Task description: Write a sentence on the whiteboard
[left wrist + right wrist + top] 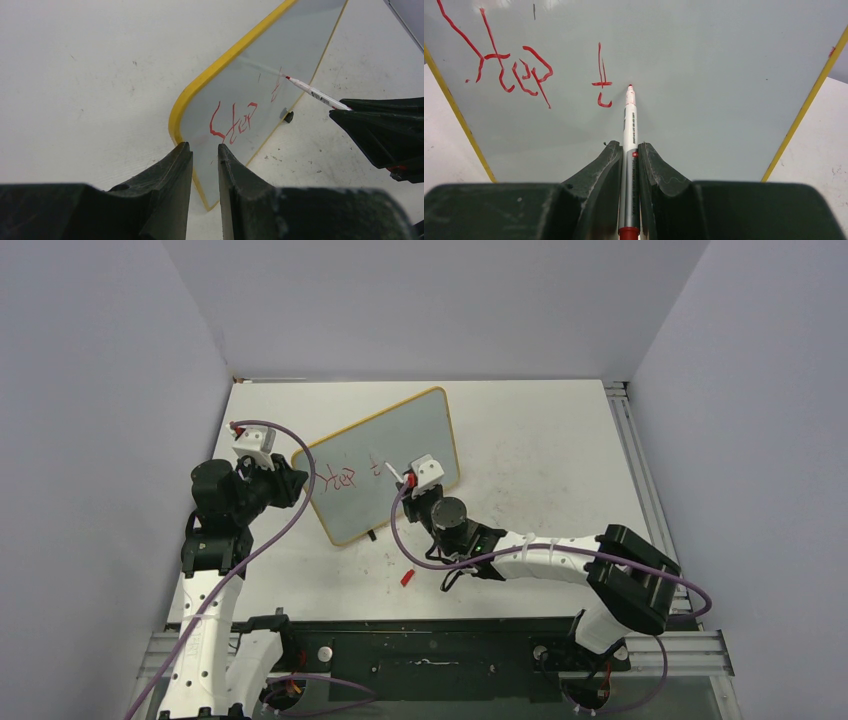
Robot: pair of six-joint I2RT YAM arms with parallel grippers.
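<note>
Left gripper (203, 148): slightly open and empty, beside the left edge of the whiteboard (400, 430), which stands tilted on the tabletop (540, 440). Sentence (239, 126): red "Step t" on the board face. Right gripper (630, 146): clamped on marker (630, 125), tip against the board just right of the "t".

The pale grey, yellow-framed whiteboard (724, 100) runs past the right wrist view's top edge; the slim white-barrelled red marker (629, 125) is cut off at the bottom. From above, a small red piece (407, 577) is too small to identify.
</note>
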